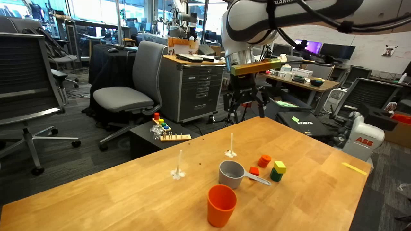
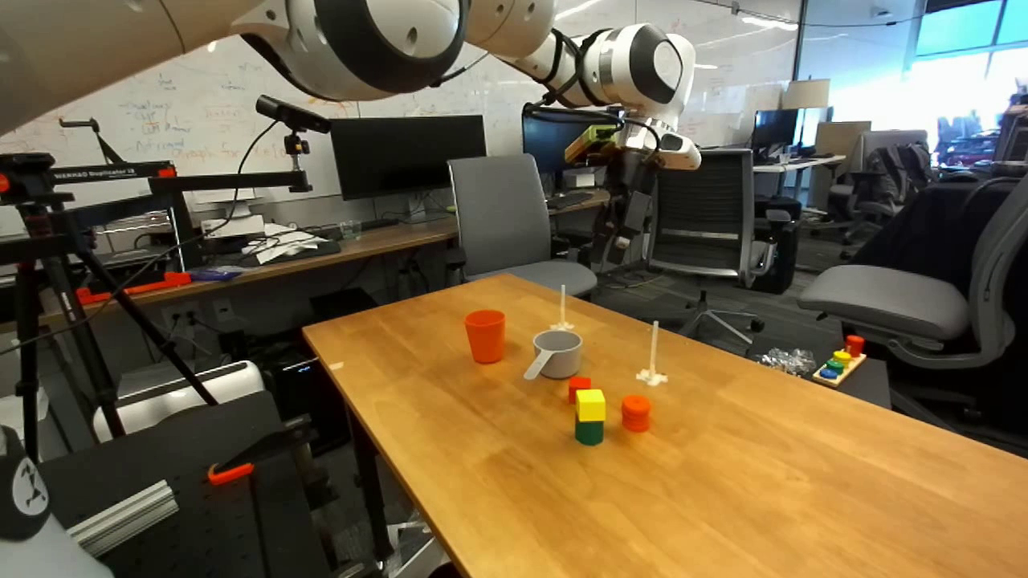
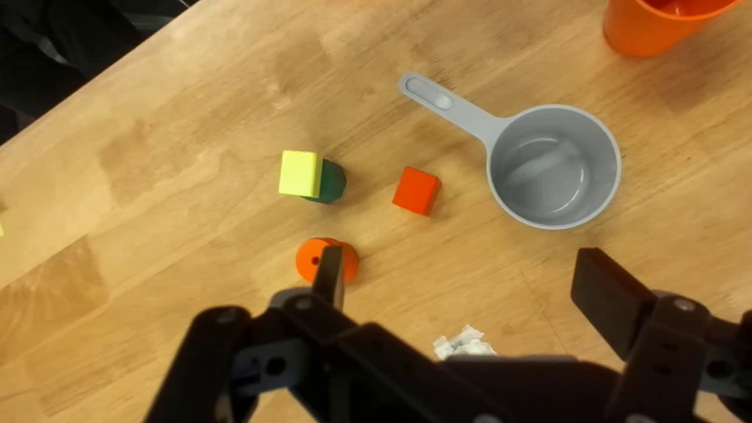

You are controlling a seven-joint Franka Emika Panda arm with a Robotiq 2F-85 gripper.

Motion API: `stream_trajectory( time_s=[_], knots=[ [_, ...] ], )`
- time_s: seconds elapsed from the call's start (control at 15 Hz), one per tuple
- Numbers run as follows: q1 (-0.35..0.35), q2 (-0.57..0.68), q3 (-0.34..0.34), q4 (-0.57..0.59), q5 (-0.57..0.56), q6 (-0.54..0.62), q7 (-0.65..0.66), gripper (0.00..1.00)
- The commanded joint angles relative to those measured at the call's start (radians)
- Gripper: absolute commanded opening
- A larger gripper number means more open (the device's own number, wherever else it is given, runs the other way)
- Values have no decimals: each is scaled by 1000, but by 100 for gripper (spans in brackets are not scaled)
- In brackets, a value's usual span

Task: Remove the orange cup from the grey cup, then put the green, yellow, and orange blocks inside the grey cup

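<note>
“Wrist view: where does the yellow cube (image 3: 299, 173) lie from your claw (image 3: 461, 276)?”

“Up and left, beyond your spread, empty jaws, atop the rounded dark-green block (image 3: 333, 183). The flat-faced orange block (image 3: 415, 191) sits between that stack and the grey measuring cup (image 3: 546, 170).”

“And the orange cup (image 2: 486, 339)?”

“Tapered plastic, upright on the desk (image 2: 683, 482), already out. You'd probably lift yellow first.”

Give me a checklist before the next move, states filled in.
1. Gripper open, holding nothing: ok.
2. Orange cup out of the grey cup: ok, standing apart on the table.
3. Grey cup upright, no block inside: ok.
4. Orange block bare on top: ok.
5. Green block bare on top: not ok, yellow block sits on it.
6. Gripper lined up on a block: not ok, none between its fingers.
</note>
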State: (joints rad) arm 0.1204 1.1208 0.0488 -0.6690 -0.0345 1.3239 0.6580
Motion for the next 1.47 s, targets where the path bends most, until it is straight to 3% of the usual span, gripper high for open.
stream_trajectory(
  time_s=[0.0, 0.33, 0.87, 1.4],
  knots=[
    [21, 8, -1, 3, -9, -3, 3, 100],
    [-9, 21, -14, -91, -8, 31, 3, 100],
    [-111, -5, -20, -294, 13, 123, 14, 100],
    [-150, -84, -8, -561, 17, 256, 6, 100]
  ],
)
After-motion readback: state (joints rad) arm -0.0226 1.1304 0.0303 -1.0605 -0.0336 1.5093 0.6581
